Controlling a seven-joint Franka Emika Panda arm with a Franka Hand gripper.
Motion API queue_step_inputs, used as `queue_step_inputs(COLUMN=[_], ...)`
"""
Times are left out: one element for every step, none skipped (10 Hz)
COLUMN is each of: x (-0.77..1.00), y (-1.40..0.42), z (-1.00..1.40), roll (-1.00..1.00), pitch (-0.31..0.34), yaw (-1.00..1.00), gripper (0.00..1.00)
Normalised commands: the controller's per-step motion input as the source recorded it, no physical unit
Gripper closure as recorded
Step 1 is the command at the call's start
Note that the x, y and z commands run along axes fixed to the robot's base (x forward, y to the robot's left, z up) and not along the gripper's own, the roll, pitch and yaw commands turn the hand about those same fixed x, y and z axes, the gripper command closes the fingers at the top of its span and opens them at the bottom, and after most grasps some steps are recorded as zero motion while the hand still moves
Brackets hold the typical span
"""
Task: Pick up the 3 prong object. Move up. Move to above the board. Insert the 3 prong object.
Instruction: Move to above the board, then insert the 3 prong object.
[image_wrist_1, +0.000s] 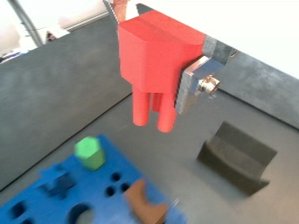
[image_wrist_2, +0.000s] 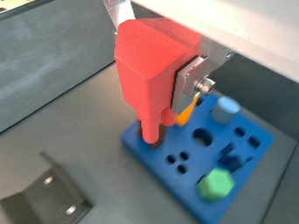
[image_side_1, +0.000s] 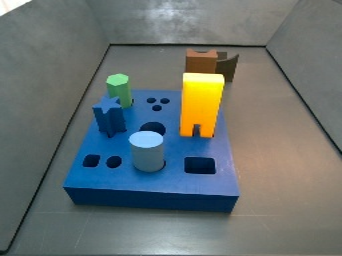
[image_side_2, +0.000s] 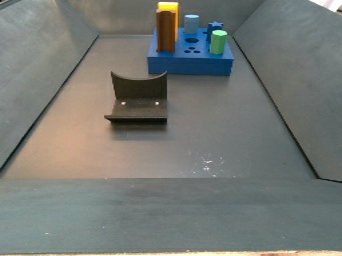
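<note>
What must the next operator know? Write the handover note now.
Gripper: shut on the 3 prong object, prongs pointing down, shown only in the wrist views.
Board: on the floor, with other blocks already seated. Its three small round holes are empty.
Fixture: apart from the board.
Done: pick up and lift; the piece hangs clear of the floor.
Left: it appears to be off to the board's side, so bring it over the three holes, then insert.
</note>
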Motion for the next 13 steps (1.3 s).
queue_step_inputs(x=[-0.19, -0.17, -0.10, -0.05, -0.01, -0.02, -0.09, -0.27, -0.12, -0.03, -0.01, 0.00, 0.00], y=[-1.00, -1.00, -0.67, -0.41, -0.17, 0.02, 0.00, 0.00, 0.00, 0.07, 0.17, 0.29, 0.28], z=[0.31, 0.31, 0.23, 0.15, 0.07, 0.00, -0.18, -0.54, -0.66, -0.65, -0.68, -0.56, -0.42], roll=[0.02, 0.00, 0.00, 0.00, 0.00, 0.00, 0.00, 0.06, 0.00, -0.05, -0.09, -0.07, 0.00], pitch=[0.026, 0.047, 0.061, 0.063, 0.069, 0.000, -0.047, -0.084, -0.071, -0.027, 0.000, 0.000, 0.000], yaw=[0.01, 0.01, 0.01, 0.01, 0.00, 0.00, 0.00, -0.06, -0.38, -0.56, -0.59, -0.37, 0.00], gripper=[1.00, 1.00, 1.00, 1.00, 1.00, 1.00, 1.00, 1.00, 1.00, 1.00, 1.00, 1.00, 1.00])
